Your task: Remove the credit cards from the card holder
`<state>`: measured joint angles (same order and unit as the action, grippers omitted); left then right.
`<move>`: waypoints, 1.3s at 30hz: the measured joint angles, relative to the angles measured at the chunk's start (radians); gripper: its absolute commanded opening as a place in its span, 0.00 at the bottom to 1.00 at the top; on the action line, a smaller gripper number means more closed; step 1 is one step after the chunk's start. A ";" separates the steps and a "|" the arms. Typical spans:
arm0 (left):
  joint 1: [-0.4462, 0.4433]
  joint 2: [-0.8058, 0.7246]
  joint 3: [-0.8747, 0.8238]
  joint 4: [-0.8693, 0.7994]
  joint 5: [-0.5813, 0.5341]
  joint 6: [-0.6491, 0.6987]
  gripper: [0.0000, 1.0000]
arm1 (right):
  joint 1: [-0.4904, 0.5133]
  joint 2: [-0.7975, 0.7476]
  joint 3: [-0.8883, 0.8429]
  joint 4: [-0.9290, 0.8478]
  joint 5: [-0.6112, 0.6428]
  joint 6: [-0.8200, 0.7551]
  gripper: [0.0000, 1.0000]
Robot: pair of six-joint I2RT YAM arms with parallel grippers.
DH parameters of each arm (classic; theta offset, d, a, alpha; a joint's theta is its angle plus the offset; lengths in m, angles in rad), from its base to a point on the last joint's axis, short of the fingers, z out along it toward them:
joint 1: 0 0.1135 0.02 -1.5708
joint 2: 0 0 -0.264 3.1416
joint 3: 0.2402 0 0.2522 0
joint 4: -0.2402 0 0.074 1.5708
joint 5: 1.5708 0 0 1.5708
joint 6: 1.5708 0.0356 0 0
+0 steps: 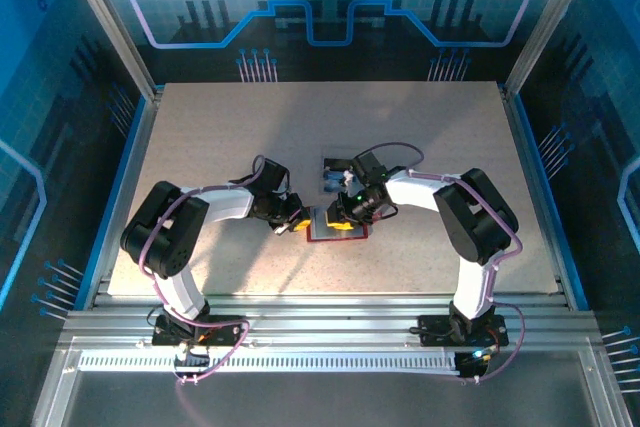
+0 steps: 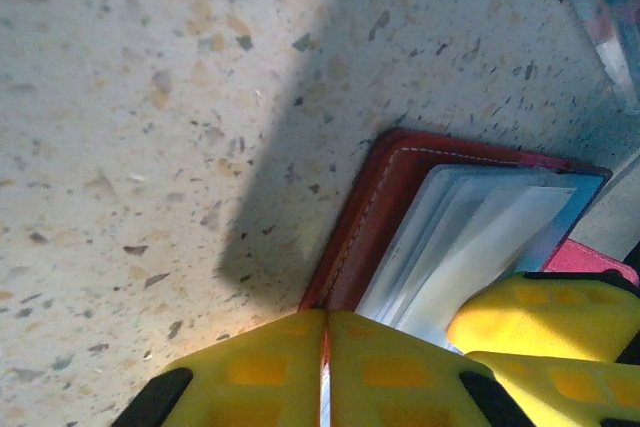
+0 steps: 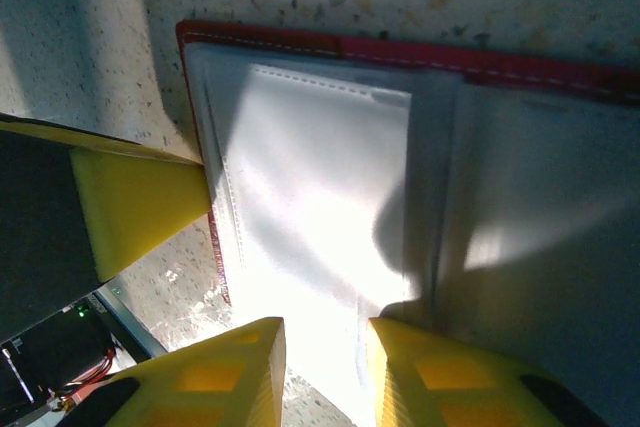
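Observation:
The red card holder (image 1: 337, 228) lies open on the table between my two grippers, its pale grey pockets (image 3: 320, 177) facing up inside the red border (image 3: 400, 52). My left gripper (image 1: 292, 226) is shut on the holder's left red edge (image 2: 390, 197), and a thin red line shows where its yellow fingers (image 2: 260, 372) meet. My right gripper (image 3: 325, 372) hovers over the middle of the holder with its jaws apart, astride the bright pocket. One clear, bluish plastic box stands on the table just beyond the holder, also seen at the upper right. Pale layers (image 2: 470, 237) fill the pocket.
The speckled beige table (image 1: 200, 137) runs wide to the left, right and far side. Both arms meet near its middle. A metal rail (image 1: 320, 322) borders the near edge. Blue side walls (image 1: 60, 147) enclose the workspace.

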<state>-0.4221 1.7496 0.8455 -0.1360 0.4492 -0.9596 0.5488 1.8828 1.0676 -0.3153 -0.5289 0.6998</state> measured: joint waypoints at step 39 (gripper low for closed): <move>-0.046 -0.008 0.089 -0.032 0.031 -0.007 0.37 | -0.045 -0.020 -0.131 0.216 -0.097 0.108 0.27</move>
<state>-0.4679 1.7412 0.9344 -0.1680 0.4797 -0.9668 0.5041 1.8626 0.9367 -0.0994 -0.6262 0.8082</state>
